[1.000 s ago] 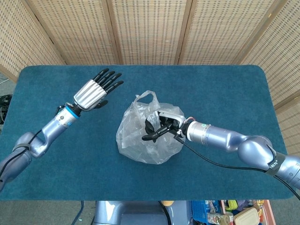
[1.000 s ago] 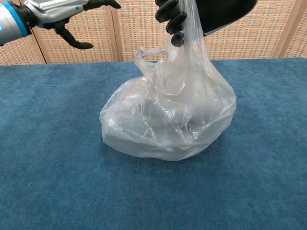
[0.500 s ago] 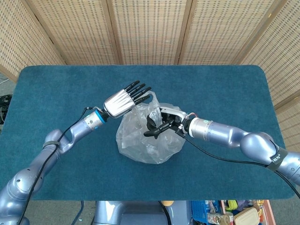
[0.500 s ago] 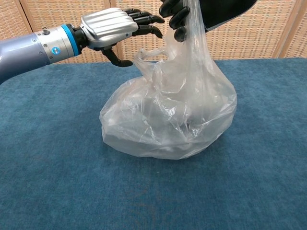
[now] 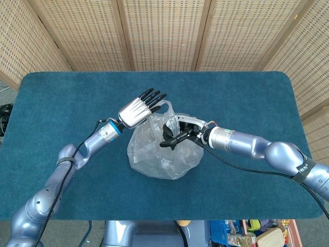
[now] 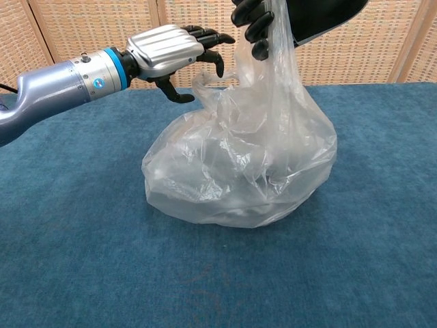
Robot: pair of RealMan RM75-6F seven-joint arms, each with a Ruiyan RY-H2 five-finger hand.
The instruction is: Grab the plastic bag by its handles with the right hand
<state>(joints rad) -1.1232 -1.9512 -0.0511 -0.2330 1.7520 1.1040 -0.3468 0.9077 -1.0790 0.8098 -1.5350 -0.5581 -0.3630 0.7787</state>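
1. Swinging in from the far left of the counter, the left hand now hovers with its fingers spread and empty right at the free handle of the plastic bag; half a second ago it was already close, and it has since only edged nearer.
2. Meanwhile the right hand has barely shifted: it holds one handle strip bunched in its curled fingers, drawn up taut above the bag in the chest view.
3. Its body sits in the middle of the counter, bottom resting on the blue cloth, with something pale and indistinct inside.
4. Judging from this, the task is half met: one handle is in the right hand, the other loop stands loose, and the left hand seems placed to take hold of it.
5. No brand, label or writing can be read on the bag or the arms.
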